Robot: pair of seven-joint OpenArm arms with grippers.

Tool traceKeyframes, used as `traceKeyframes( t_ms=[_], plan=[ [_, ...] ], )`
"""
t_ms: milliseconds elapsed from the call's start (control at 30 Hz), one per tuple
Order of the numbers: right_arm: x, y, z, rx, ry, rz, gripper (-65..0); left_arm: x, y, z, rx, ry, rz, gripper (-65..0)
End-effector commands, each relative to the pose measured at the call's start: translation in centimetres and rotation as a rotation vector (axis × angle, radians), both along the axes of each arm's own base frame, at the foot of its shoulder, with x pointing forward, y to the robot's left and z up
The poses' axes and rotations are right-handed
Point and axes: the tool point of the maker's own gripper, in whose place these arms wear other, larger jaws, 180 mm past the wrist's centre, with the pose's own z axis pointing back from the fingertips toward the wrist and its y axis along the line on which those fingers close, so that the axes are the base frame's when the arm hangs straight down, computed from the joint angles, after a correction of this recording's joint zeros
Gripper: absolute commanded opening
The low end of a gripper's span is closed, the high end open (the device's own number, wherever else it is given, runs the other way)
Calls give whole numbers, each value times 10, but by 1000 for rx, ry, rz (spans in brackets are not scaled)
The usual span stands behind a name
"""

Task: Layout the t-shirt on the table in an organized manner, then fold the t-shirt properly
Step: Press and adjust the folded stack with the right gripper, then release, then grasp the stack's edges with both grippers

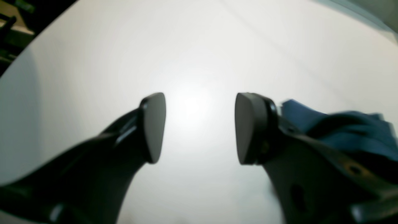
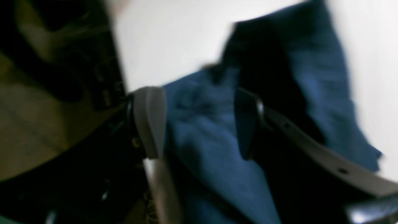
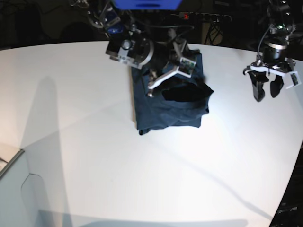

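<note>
The dark navy t-shirt (image 3: 170, 104) lies bunched in a rough rectangle on the white table (image 3: 71, 118), with a loose fold raised on its right side. My right gripper (image 3: 168, 75) hangs over the shirt's far part. In the right wrist view this gripper (image 2: 199, 123) stands open, with blue cloth (image 2: 205, 140) showing in the wide gap below it; whether the pads touch it I cannot tell. My left gripper (image 3: 266, 89) hovers open off to the right, apart from the shirt. In its own view the gripper (image 1: 200, 127) frames bare table (image 1: 192, 62), and shirt cloth (image 1: 348, 130) shows behind one finger.
A pale grey box corner (image 3: 14, 189) sits at the lower left. The table's curved far edge (image 3: 71, 45) borders dark clutter and cables, with a power strip (image 3: 203, 17) behind. Dark equipment (image 2: 62, 62) fills the left of the right wrist view.
</note>
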Motion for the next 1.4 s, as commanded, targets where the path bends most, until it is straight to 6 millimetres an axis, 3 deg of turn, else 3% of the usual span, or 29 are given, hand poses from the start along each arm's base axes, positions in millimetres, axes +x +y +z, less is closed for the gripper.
traceKeyframes(
  t_ms=[0, 67, 200, 267, 500, 767, 867, 967, 1200, 1367],
  plan=[
    [4, 4, 13, 40, -21, 6, -302, 4, -4, 17, 5, -43, -13, -306],
    [13, -6, 13, 34, -30, -25, -302, 6, -19, 19, -23, -11, -33, -288],
    [25, -21, 12, 25, -34, -77, -302, 4, -40, 19, -71, 30, -47, -173],
    [28, -25, 11, 22, -34, -92, -302, 13, -55, 21, -84, 29, -88, -134],
    [28, -27, 11, 20, -33, -98, -302, 33, -107, 12, -125, 40, -248, -132],
    [34, -36, 9, 11, -33, -127, -302, 51, -129, -6, -145, 73, -320, -135],
    [34, -37, 9, 10, -33, -127, -302, 55, -137, -11, -155, 80, -339, -208],
    [34, -39, 7, 1, -33, -125, -302, 63, -141, -15, -161, 84, -347, -368],
    [33, -42, 6, -7, -33, -124, -302, 80, -137, -9, -168, 57, -330, -649],
    [33, -42, 6, -7, -33, -124, -302, 90, -135, -6, -168, 45, -328, -650]
  ],
)
